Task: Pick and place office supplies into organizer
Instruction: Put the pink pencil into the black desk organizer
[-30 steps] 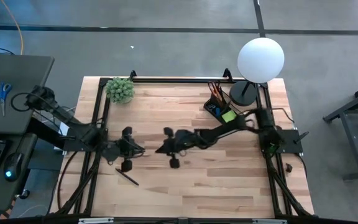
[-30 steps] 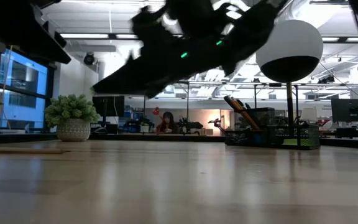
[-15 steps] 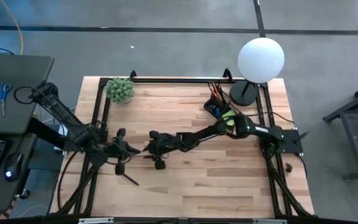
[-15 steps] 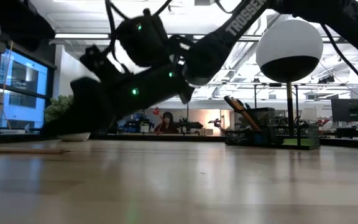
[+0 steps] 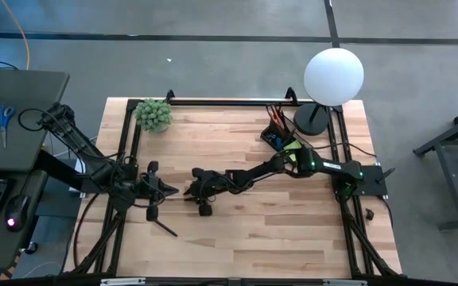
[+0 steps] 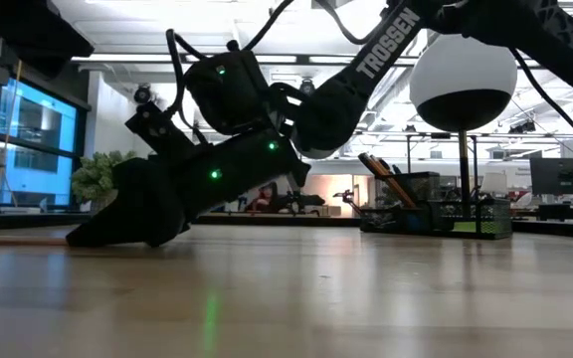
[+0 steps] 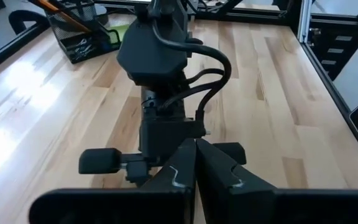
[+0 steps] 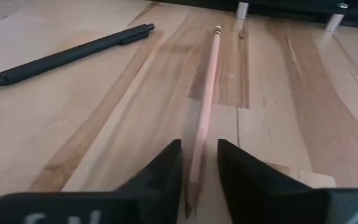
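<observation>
A wooden pencil (image 8: 207,93) lies flat on the table, and a black pen (image 8: 67,56) lies beside it, nearer the near edge (image 5: 164,229). My right gripper (image 8: 199,149) is open, low at the table top (image 6: 78,237), left of centre (image 5: 189,191). Its fingers stand on either side of the pencil's pointed end without visibly touching it. My left gripper (image 7: 194,146) is shut and empty, facing the right gripper from the table's left (image 5: 169,189). The black organizer (image 5: 279,131) stands at the far right and holds orange pencils and a lime-green pad.
A white globe lamp (image 5: 332,75) stands on its black base just right of the organizer. A green potted plant (image 5: 154,115) sits in the far left corner. Black frame rails run along the table's left, right and far edges. The two grippers are close together, nose to nose.
My right gripper has travelled toward the table's left edge and come down, tipping its fingers low onto the table top around the pencil's end. My left gripper has drawn back a little toward the left edge. Pencil and pen have stayed where they were.
</observation>
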